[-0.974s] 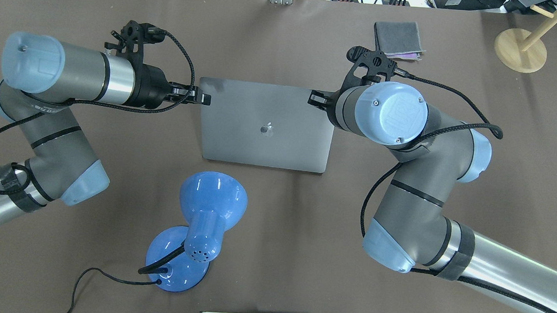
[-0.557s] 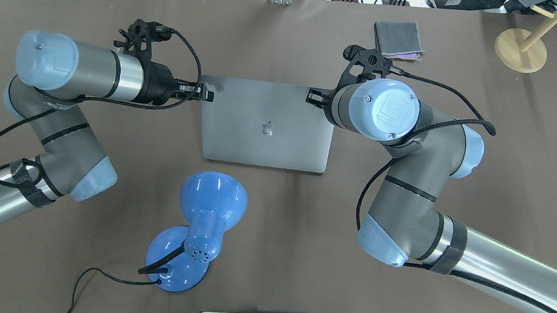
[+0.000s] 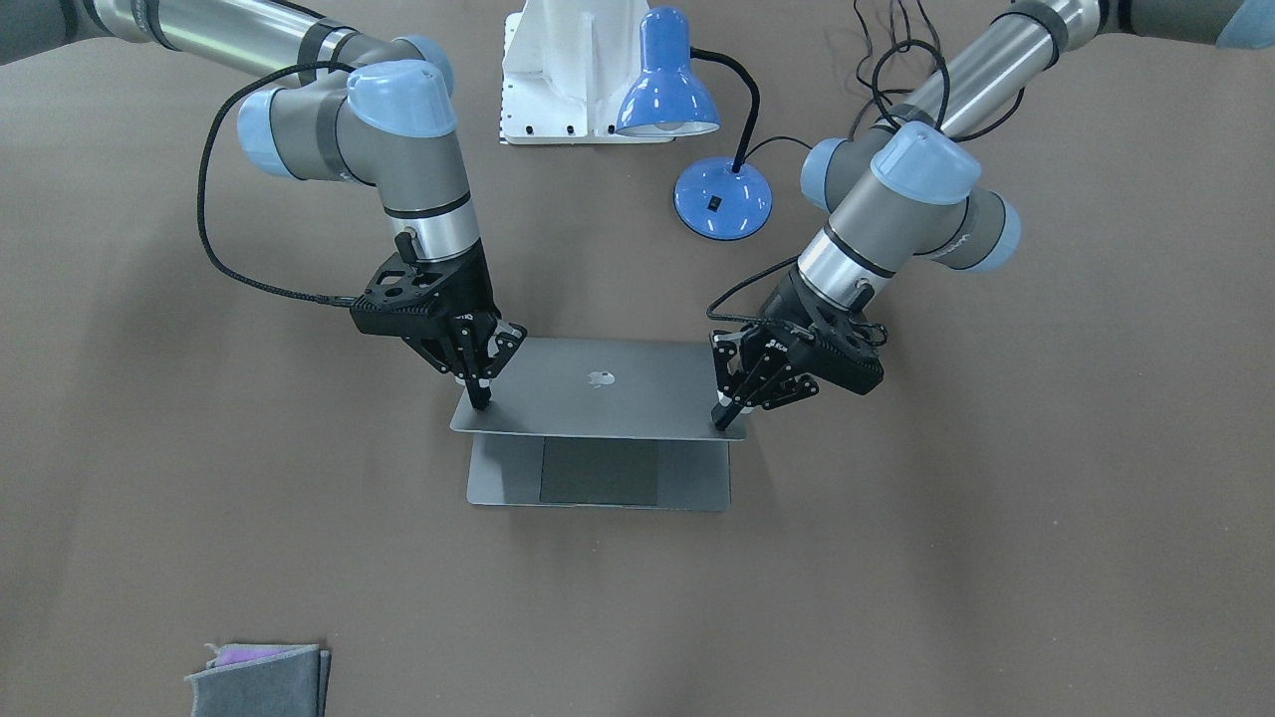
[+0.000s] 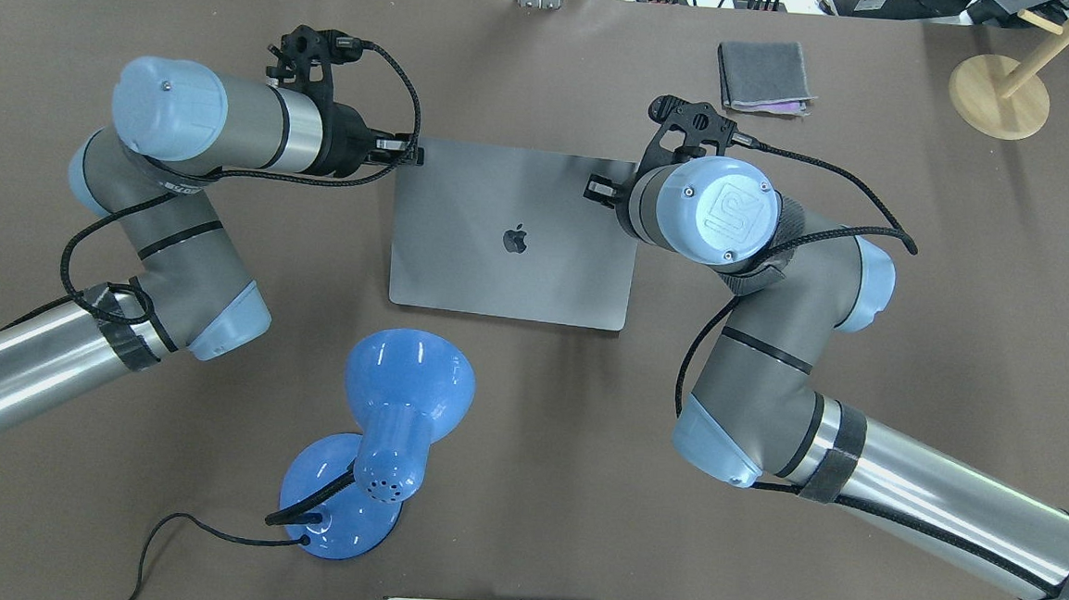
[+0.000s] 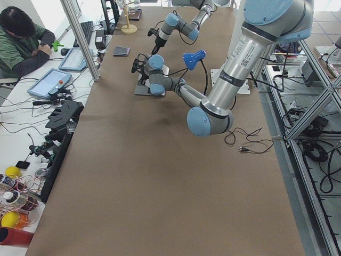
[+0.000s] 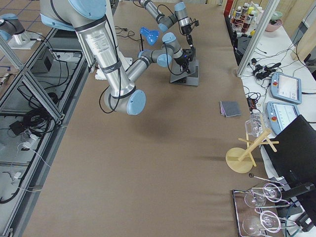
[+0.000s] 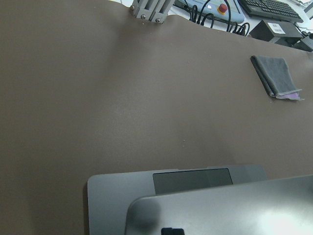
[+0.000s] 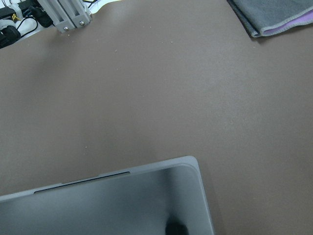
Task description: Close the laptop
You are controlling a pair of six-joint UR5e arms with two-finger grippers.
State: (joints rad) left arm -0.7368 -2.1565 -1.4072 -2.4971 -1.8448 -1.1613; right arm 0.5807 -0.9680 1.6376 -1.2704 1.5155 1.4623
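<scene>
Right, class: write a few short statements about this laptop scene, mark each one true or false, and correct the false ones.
1. The left gripper and the right gripper each press on a corner of the lid. True.
2. The laptop is fully shut. False: the laptop is partly open, and the trackpad shows under the raised lid.
3. The lamp is blue. True.
4. The cloth lies on the lid. False: the cloth lies on the table, apart from the laptop.
</scene>
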